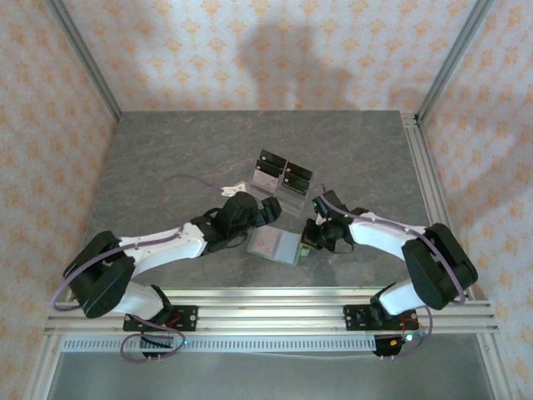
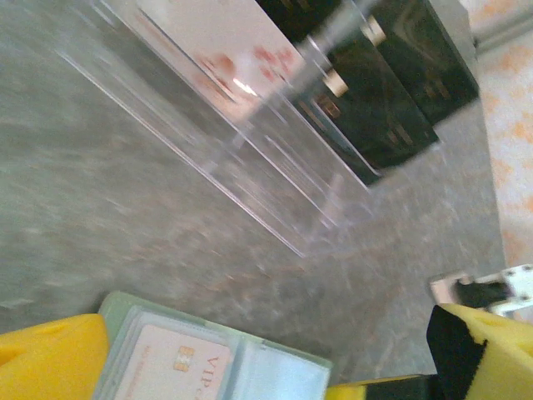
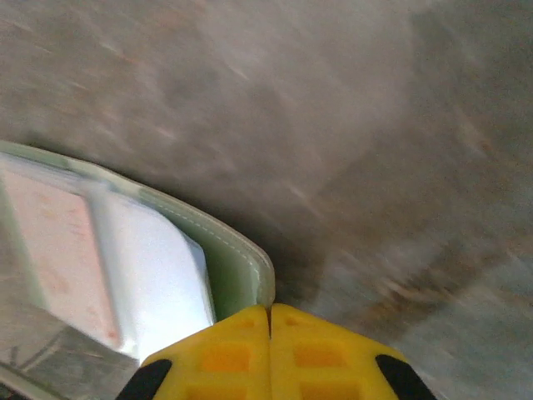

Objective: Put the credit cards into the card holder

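where card holder [image 1: 275,244] lies, grey table [image 1: 166,158], wallpaper [image 1: 250,50]

worktop [image 1: 166,167]: grey mottled stone look, matt | card holder [image 3: 241,267]: sage-green soft leather look, stitched rim, clear glossy plastic pockets | credit card [image 2: 179,367]: smooth pale plastic, gilt chip | stand [image 2: 275,192]: clear glossy acrylic, black cards standing in it | right claw [image 3: 269,325]: yellow matt plastic

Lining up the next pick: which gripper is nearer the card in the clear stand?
Left. The left gripper is open just in front of the clear stand, facing the card; the right gripper is shut at the card holder's right edge, farther back.
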Available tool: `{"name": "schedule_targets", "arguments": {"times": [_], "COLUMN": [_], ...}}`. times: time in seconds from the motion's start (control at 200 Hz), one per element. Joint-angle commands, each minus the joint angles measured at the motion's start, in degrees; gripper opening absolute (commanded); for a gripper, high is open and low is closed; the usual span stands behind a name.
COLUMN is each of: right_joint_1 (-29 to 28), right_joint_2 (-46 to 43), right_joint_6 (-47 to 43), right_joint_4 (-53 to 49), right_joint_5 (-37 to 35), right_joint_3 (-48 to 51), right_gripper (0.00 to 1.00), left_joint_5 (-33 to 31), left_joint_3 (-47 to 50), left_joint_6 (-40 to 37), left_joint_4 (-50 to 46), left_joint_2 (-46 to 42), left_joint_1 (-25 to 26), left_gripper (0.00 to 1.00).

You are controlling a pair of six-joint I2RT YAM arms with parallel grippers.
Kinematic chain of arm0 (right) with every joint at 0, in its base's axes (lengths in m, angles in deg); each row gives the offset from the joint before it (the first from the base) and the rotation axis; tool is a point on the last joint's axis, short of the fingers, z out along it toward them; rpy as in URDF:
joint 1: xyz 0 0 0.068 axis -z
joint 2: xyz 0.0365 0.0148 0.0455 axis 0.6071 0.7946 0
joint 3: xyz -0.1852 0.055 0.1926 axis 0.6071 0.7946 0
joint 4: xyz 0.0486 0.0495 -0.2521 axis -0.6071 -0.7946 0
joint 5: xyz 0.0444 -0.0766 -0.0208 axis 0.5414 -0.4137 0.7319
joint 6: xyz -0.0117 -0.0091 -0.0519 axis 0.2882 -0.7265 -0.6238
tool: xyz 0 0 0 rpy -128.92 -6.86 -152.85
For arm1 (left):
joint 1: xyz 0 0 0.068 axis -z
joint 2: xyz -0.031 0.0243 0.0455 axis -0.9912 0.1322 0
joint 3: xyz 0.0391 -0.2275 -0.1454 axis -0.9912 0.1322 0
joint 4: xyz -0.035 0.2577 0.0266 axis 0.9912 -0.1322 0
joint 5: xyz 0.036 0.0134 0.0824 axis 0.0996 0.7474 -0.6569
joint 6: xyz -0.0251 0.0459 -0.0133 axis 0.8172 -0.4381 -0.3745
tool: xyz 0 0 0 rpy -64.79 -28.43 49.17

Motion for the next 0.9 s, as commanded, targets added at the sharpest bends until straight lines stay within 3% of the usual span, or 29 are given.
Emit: {"name": "schedule_targets", "arguments": {"times": [0.0,0.29,0.896], "right_joint_1": [-0.2,-0.3,-0.3], "right_joint_2": [2.8,10.2,14.1], "right_joint_6": [-2.8,-4.6,-8.2], "right_joint_4": [2.4,2.3,0.4], "right_joint_5": [1.6,2.8,3.1], "right_joint_3": [-4.4,-9.4,-10.9], "right_gripper": [0.02,0.0,0.0], "left_joint_5": [-2.6,-1.9,5.8], "left_joint_3": [2.4,8.2,5.2], "left_joint_6": [-2.8,-5.0,-8.8], "left_joint_4": [-4.9,-5.2,3.1], "left_joint_2": [-3.3,-5.8,5.8], "left_joint_1": [-1.4,-5.1,-7.4], "left_gripper": [1.0,1.0,1.0]}}
